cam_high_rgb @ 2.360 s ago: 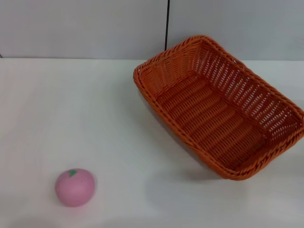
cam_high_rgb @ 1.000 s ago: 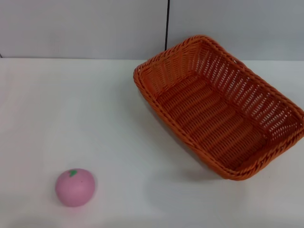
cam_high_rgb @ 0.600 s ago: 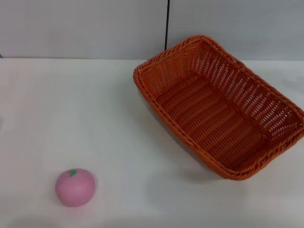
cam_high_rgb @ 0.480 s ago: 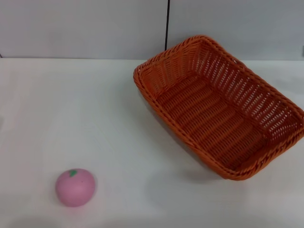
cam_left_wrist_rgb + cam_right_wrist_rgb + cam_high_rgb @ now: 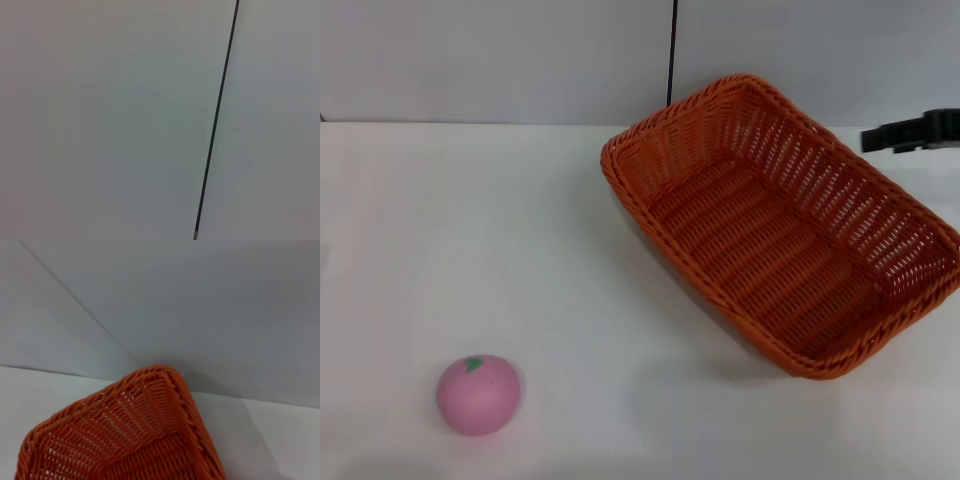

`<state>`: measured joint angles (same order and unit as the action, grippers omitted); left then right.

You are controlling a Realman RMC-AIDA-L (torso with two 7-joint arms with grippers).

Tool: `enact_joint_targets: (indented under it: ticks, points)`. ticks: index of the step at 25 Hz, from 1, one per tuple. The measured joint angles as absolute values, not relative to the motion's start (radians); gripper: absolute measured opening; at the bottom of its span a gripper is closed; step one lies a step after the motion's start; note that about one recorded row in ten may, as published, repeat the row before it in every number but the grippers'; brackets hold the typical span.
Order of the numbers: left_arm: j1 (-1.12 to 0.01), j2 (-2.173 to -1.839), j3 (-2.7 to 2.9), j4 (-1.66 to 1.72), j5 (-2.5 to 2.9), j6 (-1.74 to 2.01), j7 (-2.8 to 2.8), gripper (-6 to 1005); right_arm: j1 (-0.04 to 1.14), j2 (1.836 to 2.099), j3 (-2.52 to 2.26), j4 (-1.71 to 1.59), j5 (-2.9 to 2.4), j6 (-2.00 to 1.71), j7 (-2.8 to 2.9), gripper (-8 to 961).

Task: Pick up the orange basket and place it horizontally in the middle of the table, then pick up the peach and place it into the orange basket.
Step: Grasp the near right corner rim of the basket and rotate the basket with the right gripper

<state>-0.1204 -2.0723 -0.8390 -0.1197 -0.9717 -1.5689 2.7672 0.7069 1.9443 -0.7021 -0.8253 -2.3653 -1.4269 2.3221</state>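
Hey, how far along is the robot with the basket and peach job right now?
Nothing looks done yet. The orange basket sits diagonally on the right side of the table, empty and not gripped. In hand: the right gripper is at the right edge, near the basket's far rim. Left: centring the basket horizontally, then moving the peach, which lies alone at the near left, into it. The left arm is out of sight.

Right gripper [image 5: 912,133] at the right edge of the head view, dark, reaching in level and well above the desk, finger state unclear, left arm out of sight
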Motion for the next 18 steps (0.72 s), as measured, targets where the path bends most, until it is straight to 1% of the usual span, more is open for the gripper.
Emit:
enact_joint_targets:
  ticks: [1,4,5,6,10,11,18]
  points:
    - [-0.120,-2.072,-0.839,-0.120,-0.972,-1.569,2.767,792,0.707,1.944,-0.702,-0.825,-2.365,-1.427,2.322,626]
    - [-0.121,-2.071,-0.839,-0.120,-0.973,-1.569,2.767,792,0.711,1.958,-0.713,-0.809,-2.365,-1.393,2.322,626]
    - [-0.118,-2.071,-0.840,-0.120,-0.974,-1.569,2.767,792,0.713,1.967,-0.713,-0.798,-2.364,-1.371,2.320,625]
    - [-0.118,-2.071,-0.840,-0.120,-0.974,-1.569,2.767,792,0.713,1.967,-0.713,-0.798,-2.364,-1.371,2.320,625]
    - [-0.110,-2.071,-0.841,-0.120,-0.973,-1.569,2.767,791,0.727,1.986,-0.715,-0.739,-2.361,-1.312,2.295,624]
    - [-0.108,-2.071,-0.841,-0.120,-0.973,-1.569,2.767,791,0.727,1.986,-0.715,-0.739,-2.361,-1.312,2.295,624]
    - [-0.097,-2.071,-0.840,-0.120,-0.970,-1.573,2.767,791,0.757,2.009,-0.734,-0.656,-2.358,-1.234,2.254,622]
